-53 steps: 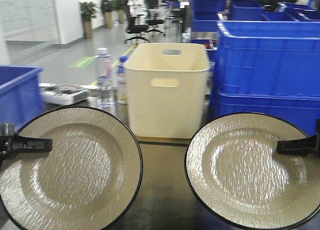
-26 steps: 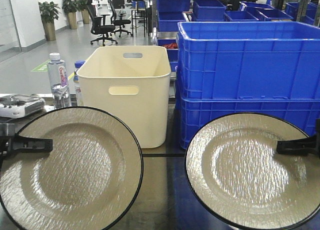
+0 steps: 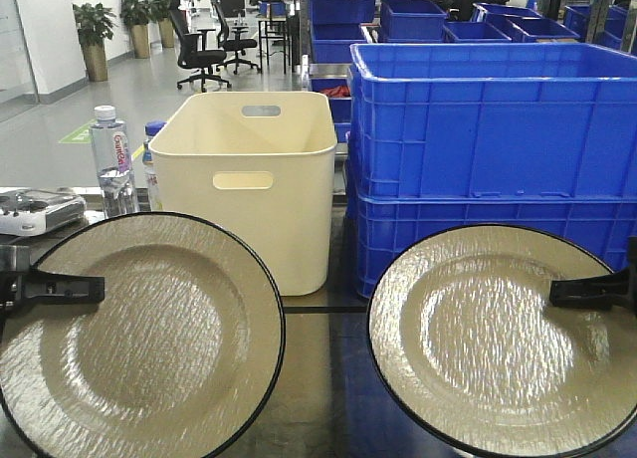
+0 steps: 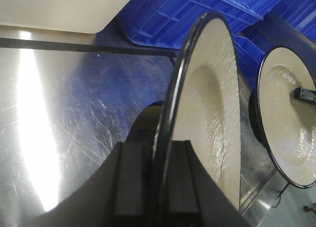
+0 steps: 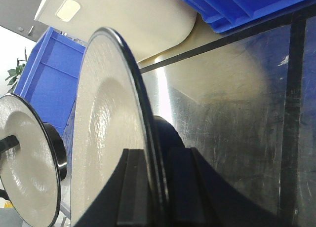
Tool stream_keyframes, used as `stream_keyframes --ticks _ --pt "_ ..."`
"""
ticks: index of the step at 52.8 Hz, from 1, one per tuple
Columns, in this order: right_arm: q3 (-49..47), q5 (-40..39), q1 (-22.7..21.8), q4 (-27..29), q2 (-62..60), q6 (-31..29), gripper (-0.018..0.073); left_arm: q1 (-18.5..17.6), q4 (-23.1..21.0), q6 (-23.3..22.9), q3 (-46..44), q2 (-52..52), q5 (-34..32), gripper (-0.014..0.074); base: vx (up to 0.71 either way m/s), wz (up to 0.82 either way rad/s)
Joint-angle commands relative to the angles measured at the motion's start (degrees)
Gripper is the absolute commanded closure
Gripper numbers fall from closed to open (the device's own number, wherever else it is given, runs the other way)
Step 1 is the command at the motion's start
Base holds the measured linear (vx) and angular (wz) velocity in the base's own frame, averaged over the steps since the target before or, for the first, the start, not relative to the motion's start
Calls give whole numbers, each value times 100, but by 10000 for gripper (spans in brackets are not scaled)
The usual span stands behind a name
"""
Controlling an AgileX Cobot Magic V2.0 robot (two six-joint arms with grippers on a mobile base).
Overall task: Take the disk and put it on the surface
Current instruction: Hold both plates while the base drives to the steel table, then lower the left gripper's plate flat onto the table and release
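- Cream bin point(image 3: 244, 179) and blue crates point(image 3: 488, 149) crowd the metal surface point(image 4: 74, 113) behind.
- Rims pinched: left gripper point(image 4: 159, 163) on left disk point(image 3: 139, 339), right gripper point(image 5: 150, 172) on right disk point(image 3: 498, 339).
- Both upright on edge, faces toward the robot, seemingly off the tabletop.

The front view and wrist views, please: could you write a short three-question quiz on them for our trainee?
1. True or false: the left gripper is shut on a disk's rim.
2. In the front view, where does the cream bin stand relative to the blue crates? A) left B) right C) on top
3. What marks the metal tabletop?
Key: 1 true; 2 A; 3 black tape lines.
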Motion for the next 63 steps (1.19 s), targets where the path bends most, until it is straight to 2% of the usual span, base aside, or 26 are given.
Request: stream_keyframes --ticks 1,21,34,40,47,54,63 --pt "-176 255 -18 738 -253 8 568 -1 -788 -90 -190 -248 139 604 0 0" --pt "-176 231 -18 749 -253 8 568 -1 -790 -90 -190 -248 115 604 0 0" --pt "-176 -114 -18 945 -253 8 568 -60 -778 39 -190 -139 141 604 0 0" --pt "-176 -203 -18 1474 -253 8 568 -408 -780 34 -190 163 -75 601 0 0" --pt "-176 -190 -18 2149 -253 -40 568 -1040 -868 34 -190 636 -927 599 0 0" --pt "-176 -120 -18 2617 -253 -140 568 -1611 -1576 186 -195 1138 -1422 599 0 0" --pt "-176 -94 -18 2663 -253 -140 568 -2144 -2179 269 -195 1655 -1688 594 0 0"
